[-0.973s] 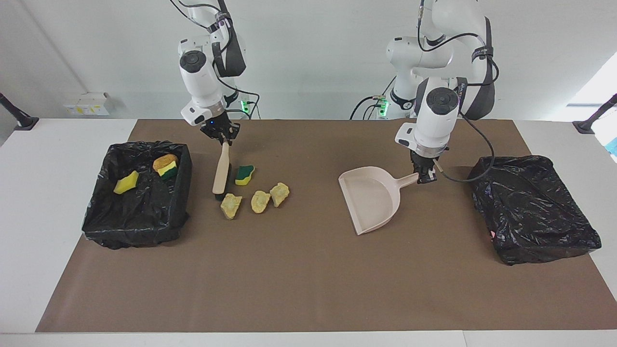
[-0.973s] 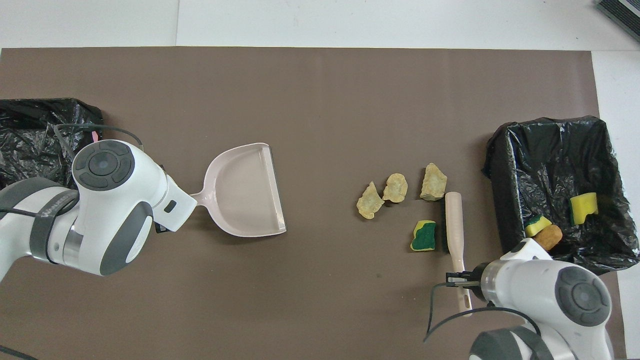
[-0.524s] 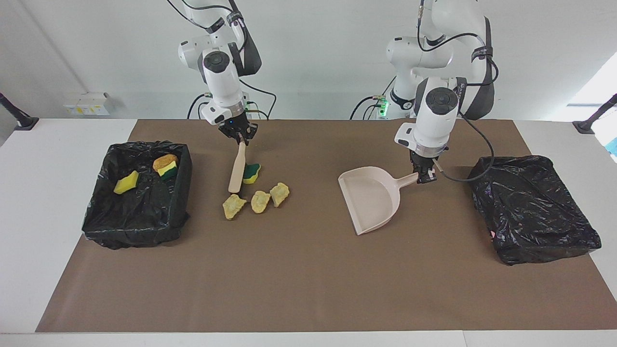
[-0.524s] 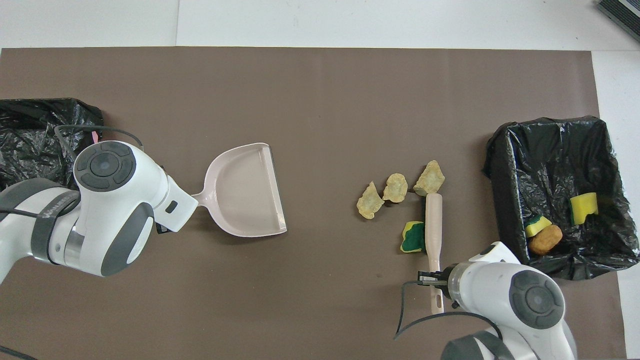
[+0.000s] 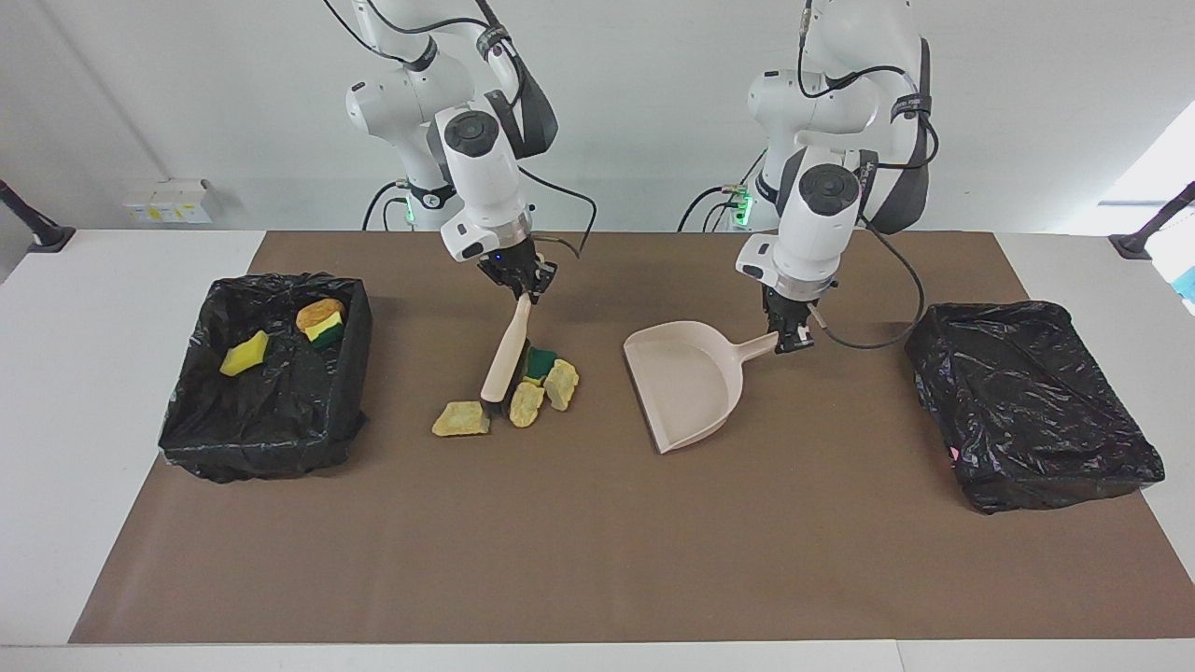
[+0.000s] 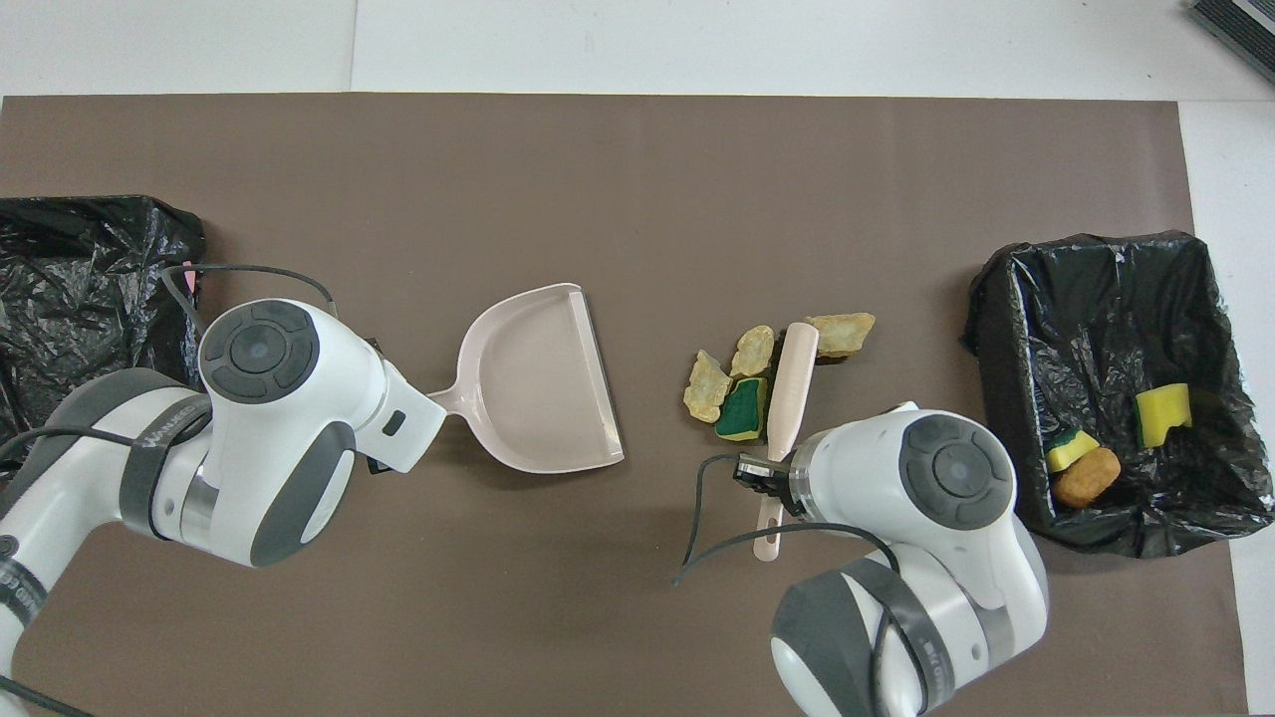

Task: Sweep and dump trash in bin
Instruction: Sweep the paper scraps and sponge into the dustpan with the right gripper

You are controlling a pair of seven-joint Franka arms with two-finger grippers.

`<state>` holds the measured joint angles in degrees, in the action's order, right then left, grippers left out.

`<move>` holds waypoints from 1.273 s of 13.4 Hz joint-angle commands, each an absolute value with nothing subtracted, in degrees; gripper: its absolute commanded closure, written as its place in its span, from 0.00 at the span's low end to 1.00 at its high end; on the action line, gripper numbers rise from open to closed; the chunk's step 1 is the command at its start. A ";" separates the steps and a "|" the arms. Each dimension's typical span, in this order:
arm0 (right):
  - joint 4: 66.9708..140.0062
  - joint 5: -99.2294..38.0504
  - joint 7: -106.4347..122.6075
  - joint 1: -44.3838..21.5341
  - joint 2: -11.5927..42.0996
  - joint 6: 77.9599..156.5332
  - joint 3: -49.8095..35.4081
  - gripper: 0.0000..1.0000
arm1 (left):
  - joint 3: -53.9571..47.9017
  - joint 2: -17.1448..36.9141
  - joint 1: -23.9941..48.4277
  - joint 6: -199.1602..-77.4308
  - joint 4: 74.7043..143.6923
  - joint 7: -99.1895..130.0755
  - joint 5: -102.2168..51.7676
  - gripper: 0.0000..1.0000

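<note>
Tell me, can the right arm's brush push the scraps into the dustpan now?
Probably mostly. Bare mat lies between the scraps and the dustpan, whose mouth faces them. But one lump sits on the brush's wrong side.

Table (image 5: pixel 56 373) white, brown mat (image 5: pixel 597 541) over most of it. Dustpan (image 5: pixel 686 378) and brush (image 5: pixel 504 359) handle pale beige, brush bristles dark. Loose trash: three pale tan-yellow foam lumps (image 5: pixel 460 419), one sponge (image 5: pixel 539 362) green over yellow. Both bins black, glossy crinkled liner; bin (image 5: pixel 266 411) at the right arm's end holds a bright yellow piece (image 5: pixel 245 354), a green-and-yellow sponge (image 5: pixel 325 330), an orange-brown lump (image 5: pixel 320 312). Arms white with grey bands, black cables.
</note>
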<state>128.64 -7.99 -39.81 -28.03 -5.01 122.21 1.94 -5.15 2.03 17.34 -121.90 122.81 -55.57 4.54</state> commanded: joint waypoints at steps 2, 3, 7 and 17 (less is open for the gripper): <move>123.05 -5.11 -32.90 -23.49 -4.74 114.26 2.29 1.00 | -4.31 0.62 19.78 -123.49 124.63 -54.06 3.16 1.00; 123.39 -3.88 -28.78 -20.94 -4.83 114.26 2.29 1.00 | -4.31 0.53 19.78 -123.40 124.72 -54.05 3.16 1.00; 126.99 -2.90 -10.15 -10.57 -5.45 117.58 2.29 1.00 | -4.31 0.44 20.21 -123.31 124.72 -52.92 3.16 1.00; 133.60 -3.87 -11.05 -18.00 -4.67 122.34 1.85 1.00 | -4.31 0.97 21.36 -123.66 125.07 -49.31 3.16 1.00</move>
<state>133.05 -3.48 -7.66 -15.58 -4.61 121.15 2.01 -5.19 2.06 20.25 -121.98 123.52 -50.04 3.78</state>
